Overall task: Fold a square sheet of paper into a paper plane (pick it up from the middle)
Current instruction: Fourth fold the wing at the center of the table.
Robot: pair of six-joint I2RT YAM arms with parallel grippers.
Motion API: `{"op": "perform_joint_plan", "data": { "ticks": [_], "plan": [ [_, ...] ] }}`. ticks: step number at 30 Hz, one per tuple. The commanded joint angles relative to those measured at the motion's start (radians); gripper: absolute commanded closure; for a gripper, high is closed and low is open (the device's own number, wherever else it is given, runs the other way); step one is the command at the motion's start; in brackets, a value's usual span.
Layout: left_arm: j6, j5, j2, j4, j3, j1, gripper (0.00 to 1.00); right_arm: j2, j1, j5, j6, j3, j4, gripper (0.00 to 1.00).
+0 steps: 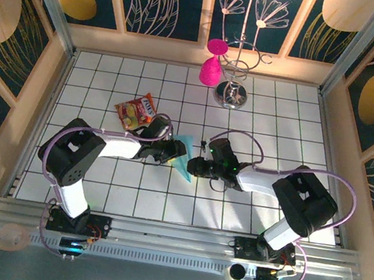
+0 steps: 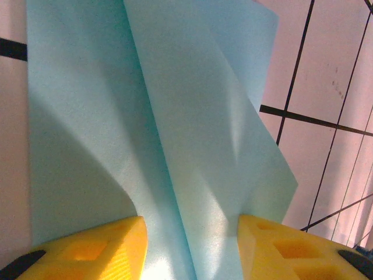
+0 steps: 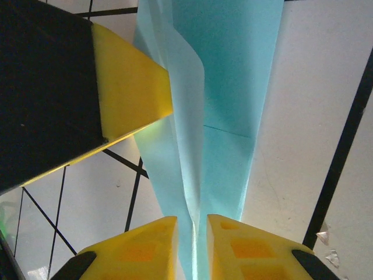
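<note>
Top view: light-blue paper plane (image 1: 186,153) lies near the centre of the white gridded table (image 1: 92,189), between the two grippers. It is a narrow pointed triangle, with the wide end toward 12 o'clock and the tip toward 5-6 o'clock.

Left gripper (image 1: 172,153) is at the plane's 9 o'clock edge and right gripper (image 1: 196,165) is at its 3 o'clock edge, near the tip.

Right wrist view: the yellow fingers (image 3: 137,245) are almost together, with the raised centre crease of the plane (image 3: 233,87) in the narrow gap. One flap lies flat on the table at 1 o'clock and carries a faint cross crease. The other flap stands up and curls toward 11 o'clock, next to a yellow pad of the left gripper (image 3: 131,87). Pad and flap look to be in contact, but the angle is poor, so I can't confirm.

Left wrist view: the fingers (image 2: 87,251) are spread wide with the paper (image 2: 192,134) running up between them. It shows two overlapping layers, a long diagonal fold from 12 to 6 o'clock and soft buckling at the right. Jaws are apart, not clamping.

Elsewhere on the table:
- red-and-yellow snack packet (image 1: 138,112) at 10 o'clock from the plane, well apart
- pink plastic cone-shaped piece (image 1: 212,69) at 12 o'clock
- silver wire stand (image 1: 232,94) just beside the pink piece
</note>
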State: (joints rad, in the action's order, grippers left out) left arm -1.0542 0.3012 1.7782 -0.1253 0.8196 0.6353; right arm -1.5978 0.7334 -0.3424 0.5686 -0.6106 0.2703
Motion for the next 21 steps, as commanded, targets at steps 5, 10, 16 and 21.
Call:
{"op": "perform_joint_plan", "data": {
  "ticks": [5,10,16,21],
  "plan": [
    [0.057,-0.152,0.094,0.19,-0.046,-0.006,0.52,-0.033,0.013,-0.046,0.007,-0.025,0.015,0.8],
    [0.06,-0.148,0.098,0.19,-0.045,-0.006,0.52,-0.039,0.016,-0.053,0.006,-0.026,0.003,0.8],
    [0.056,-0.145,0.092,0.19,-0.044,-0.005,0.51,-0.048,0.017,-0.053,0.005,-0.027,-0.007,0.82],
    [0.056,-0.142,0.091,0.19,-0.042,-0.006,0.52,-0.059,0.016,-0.05,0.007,-0.027,-0.011,0.85]
  ]
}}
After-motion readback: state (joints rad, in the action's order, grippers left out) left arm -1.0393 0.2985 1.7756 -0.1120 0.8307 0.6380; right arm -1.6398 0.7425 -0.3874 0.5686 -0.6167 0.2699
